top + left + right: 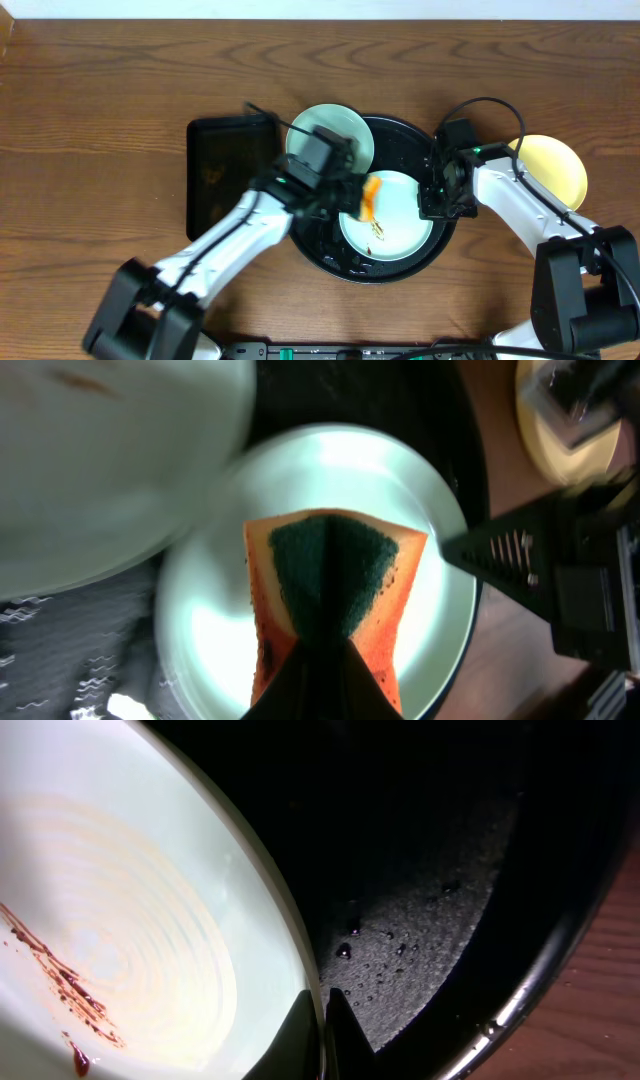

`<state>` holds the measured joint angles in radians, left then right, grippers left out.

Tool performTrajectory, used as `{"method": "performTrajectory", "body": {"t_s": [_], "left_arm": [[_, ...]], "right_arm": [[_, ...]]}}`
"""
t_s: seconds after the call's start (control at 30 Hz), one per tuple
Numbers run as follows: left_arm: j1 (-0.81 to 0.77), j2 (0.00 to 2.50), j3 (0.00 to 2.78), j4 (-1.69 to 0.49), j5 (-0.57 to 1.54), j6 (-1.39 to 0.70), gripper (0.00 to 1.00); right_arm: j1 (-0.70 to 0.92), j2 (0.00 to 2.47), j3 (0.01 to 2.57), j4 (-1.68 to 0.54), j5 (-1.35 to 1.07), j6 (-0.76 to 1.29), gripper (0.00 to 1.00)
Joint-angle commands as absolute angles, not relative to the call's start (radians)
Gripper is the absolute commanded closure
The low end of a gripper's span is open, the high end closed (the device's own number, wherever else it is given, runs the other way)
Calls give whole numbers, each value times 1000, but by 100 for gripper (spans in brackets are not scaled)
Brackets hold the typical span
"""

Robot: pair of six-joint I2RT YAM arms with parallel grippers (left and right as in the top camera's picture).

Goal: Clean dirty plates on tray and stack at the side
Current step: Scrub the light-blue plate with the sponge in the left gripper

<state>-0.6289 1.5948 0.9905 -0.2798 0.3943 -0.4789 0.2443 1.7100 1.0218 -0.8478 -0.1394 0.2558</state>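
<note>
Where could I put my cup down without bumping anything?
On bare wood left of the rectangular tray, or along the table's far edge. The round tray is crowded: two mint plates, sponge, left gripper, right gripper.

The brown wooden table (100,90) carries the round black tray (405,135), a rectangular black tray (215,175) and 1 yellow plate (555,165).

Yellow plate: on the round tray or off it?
Off it. The yellow plate lies on the wooden table to the right of the tray, outside its rim.
</note>
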Motion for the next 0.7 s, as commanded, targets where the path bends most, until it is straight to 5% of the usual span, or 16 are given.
{"method": "performTrajectory", "body": {"t_s": [0.0,0.4,0.67], "left_arm": [[-694,1649,988,-242,400,-563,92],[-812,1795,987,-201,375,-604,93],[-793,1801,988,-253,36,-578,92]], "right_arm": [[254,1706,1024,-849,-139,265,99],[254,1706,1024,-849,-139,265,99],[254,1706,1024,-865,-140,265,99]]}}
